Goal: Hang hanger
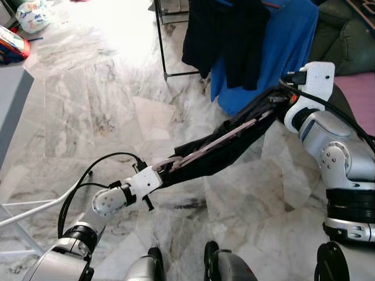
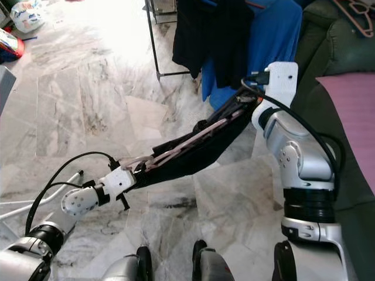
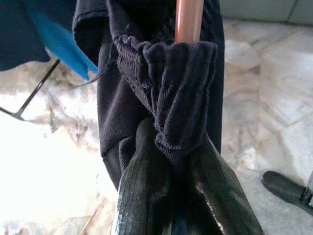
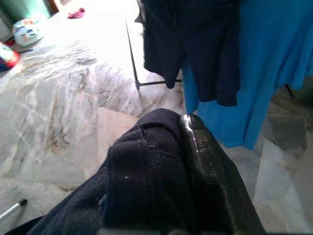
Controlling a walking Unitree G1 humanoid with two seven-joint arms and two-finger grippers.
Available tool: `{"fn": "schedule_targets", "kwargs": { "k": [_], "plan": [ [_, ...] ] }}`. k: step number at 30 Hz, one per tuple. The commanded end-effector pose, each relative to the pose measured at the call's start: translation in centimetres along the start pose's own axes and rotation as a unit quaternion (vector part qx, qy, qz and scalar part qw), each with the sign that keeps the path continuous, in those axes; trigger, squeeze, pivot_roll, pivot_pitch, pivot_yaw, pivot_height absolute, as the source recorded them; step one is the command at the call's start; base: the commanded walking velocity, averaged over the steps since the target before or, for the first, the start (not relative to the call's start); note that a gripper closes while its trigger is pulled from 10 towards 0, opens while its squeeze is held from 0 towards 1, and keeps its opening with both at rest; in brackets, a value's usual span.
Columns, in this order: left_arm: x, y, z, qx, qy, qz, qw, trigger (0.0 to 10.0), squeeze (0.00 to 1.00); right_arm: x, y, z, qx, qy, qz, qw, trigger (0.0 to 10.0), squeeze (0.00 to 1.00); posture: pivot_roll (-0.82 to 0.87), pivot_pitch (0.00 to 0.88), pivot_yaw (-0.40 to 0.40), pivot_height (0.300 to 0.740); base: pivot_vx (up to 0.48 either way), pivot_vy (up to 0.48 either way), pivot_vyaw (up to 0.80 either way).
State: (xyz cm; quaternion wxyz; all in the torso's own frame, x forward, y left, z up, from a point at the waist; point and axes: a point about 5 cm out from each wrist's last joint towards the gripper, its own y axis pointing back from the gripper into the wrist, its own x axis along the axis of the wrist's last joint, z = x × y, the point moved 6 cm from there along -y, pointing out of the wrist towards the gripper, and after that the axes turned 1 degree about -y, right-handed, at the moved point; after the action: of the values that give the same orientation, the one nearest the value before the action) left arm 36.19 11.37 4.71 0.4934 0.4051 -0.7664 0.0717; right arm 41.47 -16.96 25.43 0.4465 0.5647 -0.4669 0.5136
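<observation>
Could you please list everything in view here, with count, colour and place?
Dark garment: one, black, stretched between the two grippers above the floor.
Hanger: one, pinkish-brown, inside the dark garment; a bar of it shows along the cloth.
Hanging clothes: one black piece and one blue piece, on the rack ahead.
Rack: one, black metal, leg on the floor ahead.
Sofa: one, dark green, on the right, with a pink cloth and a spare hanger on it.
Floor: grey-white marble tiles.
Coloured objects: blurred, at the far left.
Left gripper: jaws shut on the garment's end.
Right gripper: at the garment's other end, jaws mostly covered by cloth.
</observation>
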Motion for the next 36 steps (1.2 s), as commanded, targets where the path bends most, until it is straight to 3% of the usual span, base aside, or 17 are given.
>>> {"fn": "schedule_targets", "kwargs": {
  "k": [1,15,20,24,27,28,31,33,35,36],
  "plan": [
    [-3.3,1.1,1.7,-0.017,0.021,-0.068,0.997,0.0,0.00,2.0,0.7,-0.5,0.004,0.013,0.036,0.999,0.0,0.00,-0.16,0.289,0.041,0.740,0.000,0.000,0.00],
    [-4.8,0.2,2.0,0.032,0.057,-0.133,0.989,0.0,0.00,0.3,0.2,-3.6,0.014,0.042,0.020,0.999,0.0,0.00,-0.16,0.287,0.047,0.740,0.000,0.000,0.00],
    [-4.1,-1.1,2.7,0.044,0.094,-0.129,0.986,0.0,0.00,-1.4,0.0,-6.0,0.038,0.047,0.005,0.998,0.0,0.00,-0.16,0.287,0.049,0.740,0.000,0.000,0.00],
    [-3.1,-2.2,3.3,0.050,0.125,-0.115,0.984,0.0,0.00,-2.8,-0.1,-6.7,0.040,0.060,-0.008,0.997,0.0,0.00,-0.15,0.288,0.052,0.740,0.000,0.000,0.00],
    [-2.4,-3.0,3.6,0.053,0.142,-0.112,0.982,1.6,0.00,-3.8,-0.2,-7.2,0.041,0.068,-0.018,0.997,0.0,0.00,-0.15,0.288,0.057,0.740,0.000,0.000,0.00],
    [-2.3,-3.1,3.6,0.056,0.145,-0.111,0.982,1.6,0.00,-4.0,-0.2,-7.3,0.040,0.071,-0.019,0.996,0.0,0.00,-0.15,0.288,0.057,0.740,0.000,0.000,0.00],
    [-1.6,-3.7,2.8,0.092,0.168,-0.105,0.976,1.8,0.00,-5.0,-0.2,-7.4,0.032,0.079,-0.029,0.996,0.0,0.00,-0.15,0.286,0.062,0.740,0.000,0.000,0.00],
    [-1.6,-3.7,2.0,0.122,0.178,-0.106,0.971,3.0,0.00,-5.6,-0.2,-7.2,0.025,0.077,-0.036,0.996,0.0,0.00,-0.15,0.286,0.066,0.740,0.000,0.000,0.00],
    [-1.6,-3.7,1.7,0.131,0.183,-0.108,0.968,3.0,0.00,-5.8,-0.1,-7.1,0.022,0.078,-0.038,0.996,0.0,0.00,-0.15,0.286,0.066,0.740,0.000,0.000,0.00],
    [-1.7,-3.6,1.4,0.142,0.194,-0.111,0.964,3.9,0.00,-6.1,-0.1,-7.2,0.024,0.074,-0.042,0.996,0.0,0.00,-0.15,0.286,0.067,0.740,0.000,0.000,0.00]
  ]
}}
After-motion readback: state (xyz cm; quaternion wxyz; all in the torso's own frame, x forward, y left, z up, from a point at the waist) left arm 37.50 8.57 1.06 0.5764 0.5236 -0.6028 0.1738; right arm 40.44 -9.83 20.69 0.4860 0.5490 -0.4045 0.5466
